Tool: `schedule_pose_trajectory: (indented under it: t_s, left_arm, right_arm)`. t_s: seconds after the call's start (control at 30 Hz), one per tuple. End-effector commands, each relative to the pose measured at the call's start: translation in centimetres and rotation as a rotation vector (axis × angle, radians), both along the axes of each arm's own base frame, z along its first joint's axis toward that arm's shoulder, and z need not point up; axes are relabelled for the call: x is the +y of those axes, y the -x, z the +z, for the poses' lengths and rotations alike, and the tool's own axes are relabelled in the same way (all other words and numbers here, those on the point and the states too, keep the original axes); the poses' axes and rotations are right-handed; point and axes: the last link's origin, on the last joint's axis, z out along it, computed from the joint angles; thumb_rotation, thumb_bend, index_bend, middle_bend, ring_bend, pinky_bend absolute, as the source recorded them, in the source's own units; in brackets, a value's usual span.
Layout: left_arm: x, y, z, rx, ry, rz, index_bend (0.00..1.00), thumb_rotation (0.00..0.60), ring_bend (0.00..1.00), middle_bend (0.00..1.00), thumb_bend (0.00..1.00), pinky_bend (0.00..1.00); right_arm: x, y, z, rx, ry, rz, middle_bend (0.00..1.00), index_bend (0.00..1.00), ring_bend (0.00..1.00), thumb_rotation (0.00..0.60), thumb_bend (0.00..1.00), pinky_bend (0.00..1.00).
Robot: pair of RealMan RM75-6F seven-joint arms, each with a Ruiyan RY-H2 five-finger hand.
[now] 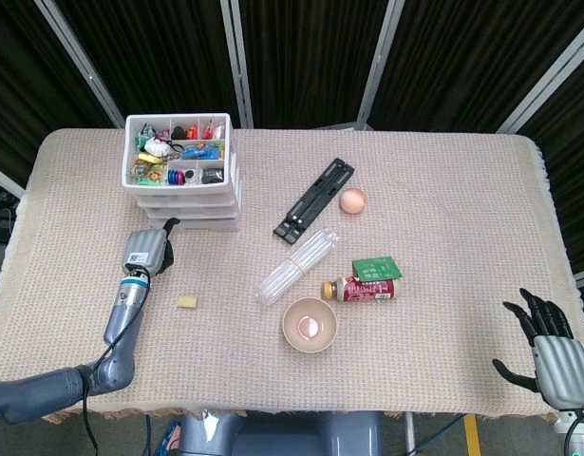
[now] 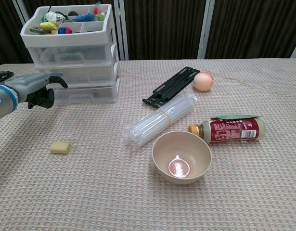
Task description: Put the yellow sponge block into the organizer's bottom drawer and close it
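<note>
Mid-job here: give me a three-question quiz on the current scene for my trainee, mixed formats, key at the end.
1. True or false: the yellow sponge block lies on the table, held by neither hand.
2. The left hand is nearest to: A) the bowl B) the organizer C) the egg
3. Fill in: the organizer's bottom drawer is ____.

Key: 1 true; 2 B; 3 closed.
</note>
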Motion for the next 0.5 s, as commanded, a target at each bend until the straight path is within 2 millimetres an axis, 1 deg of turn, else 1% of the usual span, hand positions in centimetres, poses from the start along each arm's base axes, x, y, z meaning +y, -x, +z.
schedule_pose_trajectory:
  t_s: [0.03, 0.5]
  left_arm:
    - [0.0, 0.08, -0.08, 0.004, 0.002, 0.002, 0.17, 0.6, 0.88, 0.99, 1.0, 0.67]
    - [0.05, 0.76, -0.45, 0.023, -0.003, 0.019, 0.15, 0.6, 0.88, 0.99, 1.0, 0.67]
  right_arm:
    - [0.01, -0.01, 0.0, -0.001, 0.0, 0.0, 0.0, 0.16, 0.0, 0.6, 0.1, 0.0]
    - [0.02, -0.04, -0.06, -0.004, -0.003, -0.003, 0.0, 0.16, 0.0, 0.6, 0.1, 0.0]
